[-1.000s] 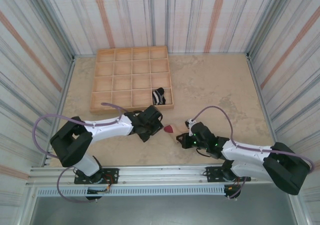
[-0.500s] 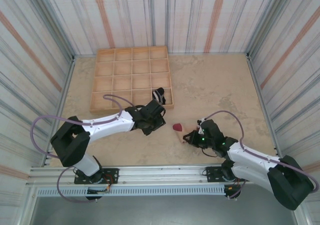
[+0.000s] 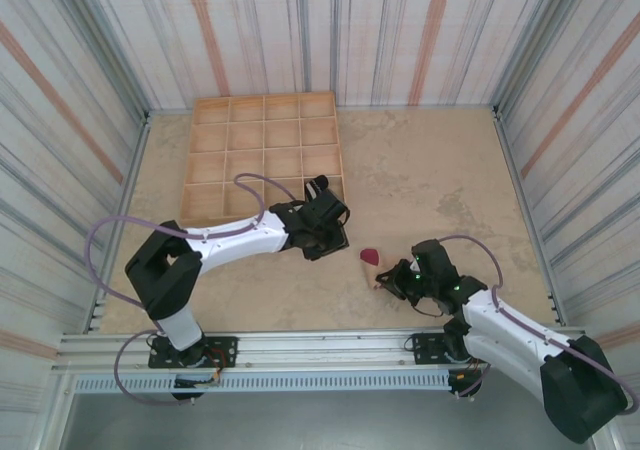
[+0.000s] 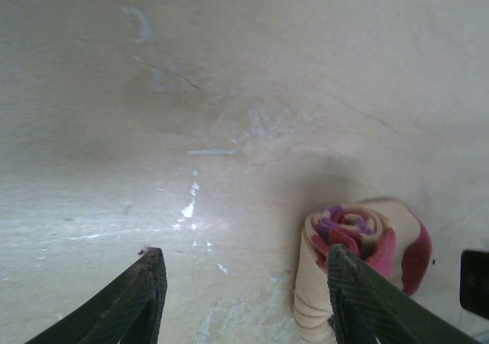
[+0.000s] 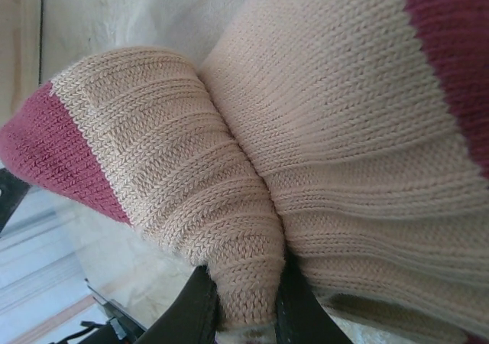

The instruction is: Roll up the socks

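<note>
Beige tabletop (image 3: 430, 160) lies bare across its right half, with walls on three sides. A wooden compartment tray (image 3: 215, 160) takes up the far left, and the black sock (image 3: 317, 184) sits in its near right cell. The left gripper (image 4: 244, 256) hangs at that tray corner with its fingers spread, the beige sock (image 4: 370, 233) just beside one finger. The right gripper (image 3: 393, 276) pinches a fold of that sock. Over the last second both grippers and the beige sock have shifted rightward, and the left jaws have narrowed.
</note>
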Motion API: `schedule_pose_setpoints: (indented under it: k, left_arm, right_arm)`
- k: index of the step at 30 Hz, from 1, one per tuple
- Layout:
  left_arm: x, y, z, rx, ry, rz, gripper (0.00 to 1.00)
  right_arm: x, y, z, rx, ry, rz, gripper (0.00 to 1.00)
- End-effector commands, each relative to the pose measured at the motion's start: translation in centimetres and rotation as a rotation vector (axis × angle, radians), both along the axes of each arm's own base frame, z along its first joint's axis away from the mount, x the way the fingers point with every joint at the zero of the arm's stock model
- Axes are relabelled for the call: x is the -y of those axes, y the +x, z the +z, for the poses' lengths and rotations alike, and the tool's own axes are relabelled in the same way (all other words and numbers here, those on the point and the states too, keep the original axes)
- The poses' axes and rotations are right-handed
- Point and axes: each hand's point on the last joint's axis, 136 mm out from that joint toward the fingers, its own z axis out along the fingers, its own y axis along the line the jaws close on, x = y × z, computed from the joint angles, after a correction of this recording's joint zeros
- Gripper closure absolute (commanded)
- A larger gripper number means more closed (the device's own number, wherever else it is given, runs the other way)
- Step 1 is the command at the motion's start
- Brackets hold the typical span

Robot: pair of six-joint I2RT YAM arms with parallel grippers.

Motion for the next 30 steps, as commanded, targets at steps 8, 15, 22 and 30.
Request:
schedule_pose_setpoints:
  k: [8, 15, 22, 30]
  left_arm:
    - [5.7, -3.2, -0.8, 0.009, -0.162, -0.264, 0.44]
    - [7.8, -4.8, -3.0, -0.034, -0.169, -0.297, 0.47]
    - [8.2, -4.5, -4.6, -0.041, -0.147, -0.288, 0.48]
    - [7.9, -3.5, -6.0, -0.035, -0.094, -0.259, 0.48]
  right_arm:
    - [4.8, -6.4, -6.0, -0.371, -0.191, -0.107, 1.00]
    - [4.7, -6.2, -6.1, -0.367, -0.164, -0.120, 1.00]
    - [4.6, -5.9, -6.0, -0.357, -0.153, -0.117, 1.00]
    - [4.3, -5.8, -6.1, -0.357, -0.144, -0.105, 1.00]
